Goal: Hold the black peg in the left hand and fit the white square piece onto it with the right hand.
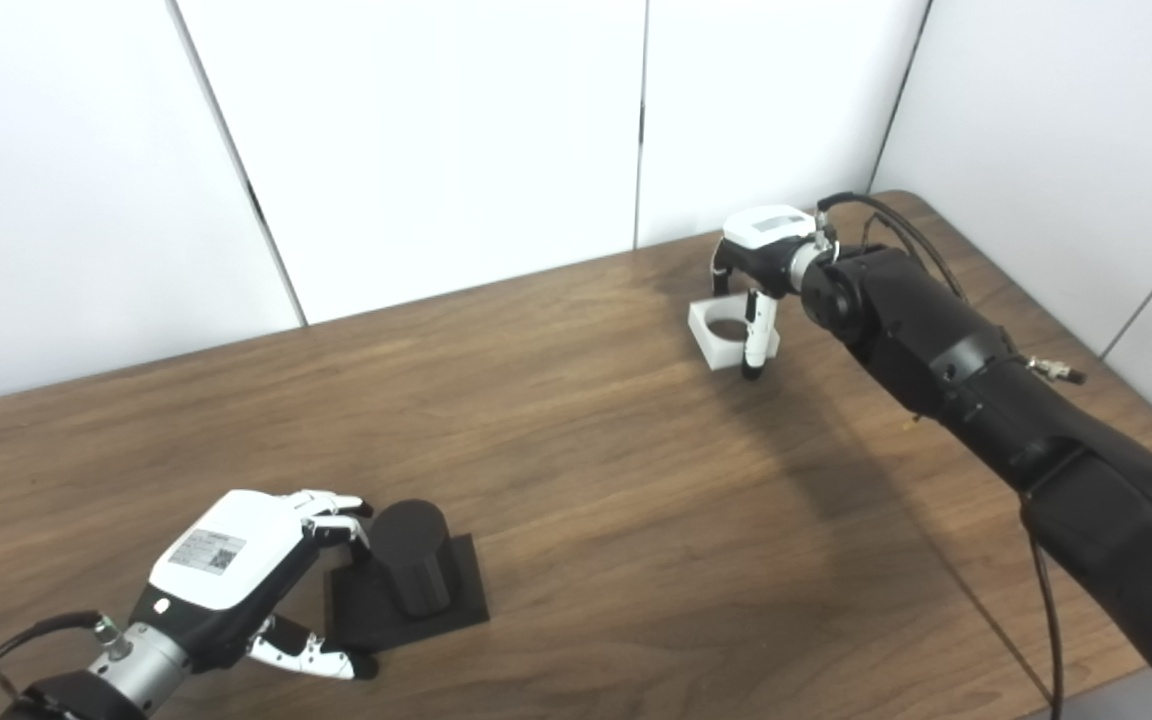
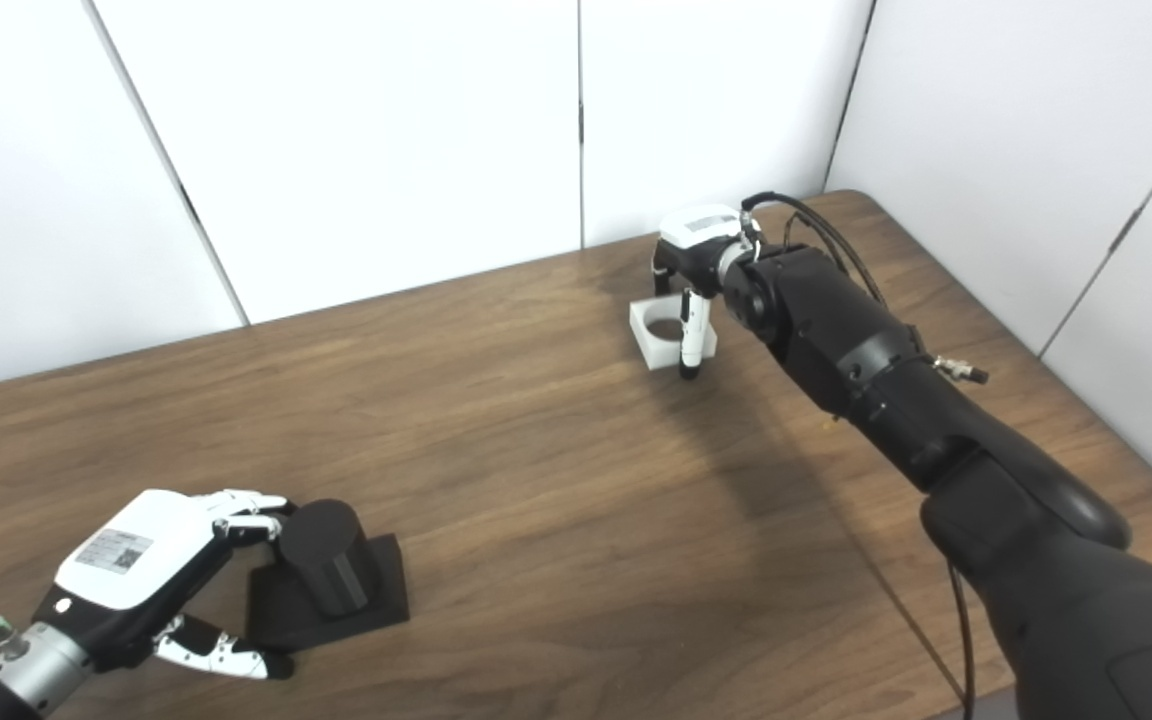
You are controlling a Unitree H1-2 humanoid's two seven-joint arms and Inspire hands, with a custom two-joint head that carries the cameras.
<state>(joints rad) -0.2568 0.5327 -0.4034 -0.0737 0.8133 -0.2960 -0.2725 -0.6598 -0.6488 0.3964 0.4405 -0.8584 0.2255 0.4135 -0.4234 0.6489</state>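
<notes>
Both hands spread | left hand (image 1: pixel 226 570) fingers flank black peg (image 1: pixel 413 555) | right hand (image 1: pixel 761 265) fingers straddle white square piece (image 1: pixel 721 335)

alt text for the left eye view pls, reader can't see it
Right hand reaches down over the white square piece at the far side of the wooden table, fingers around it. Near the front left, the left hand sits open beside the black peg, which stands upright on its square base.

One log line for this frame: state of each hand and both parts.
left hand: open, fingers at black peg | right hand: open over white square piece | both parts on table | not mated
</notes>
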